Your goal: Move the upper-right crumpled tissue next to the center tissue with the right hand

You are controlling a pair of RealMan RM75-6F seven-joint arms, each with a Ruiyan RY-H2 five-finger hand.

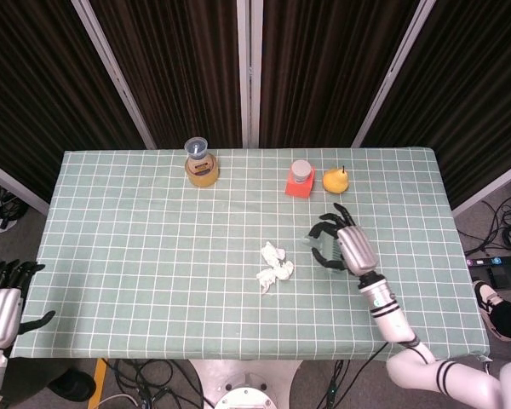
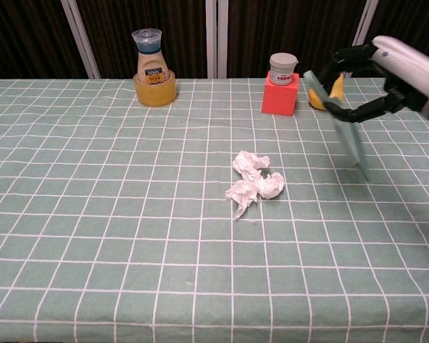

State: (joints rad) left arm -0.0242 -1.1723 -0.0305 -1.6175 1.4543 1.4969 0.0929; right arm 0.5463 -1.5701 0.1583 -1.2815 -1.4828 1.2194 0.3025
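The dark fingers [image 2: 339, 56] of my right hand [image 2: 386, 68] are wrapped around a pale green dustpan [image 2: 336, 121], which I hold tilted above the green checked tablecloth [image 1: 153, 247], right of the middle. Three crumpled white tissues [image 2: 254, 179] lie together near the table's centre, well left of the dustpan: one [image 2: 249, 162] farther back, two [image 2: 242, 193] [image 2: 271, 185] just in front of it, touching or nearly so. I cannot tell which one came from the upper right. My left hand [image 1: 2, 298] hangs off the near left table edge, fingers spread, holding nothing. Along the far side stand a clear-capped bottle in a yellow tape roll [image 2: 152, 61], a white jar on a red block [image 2: 282, 82], and a yellow pear [image 1: 335, 180].
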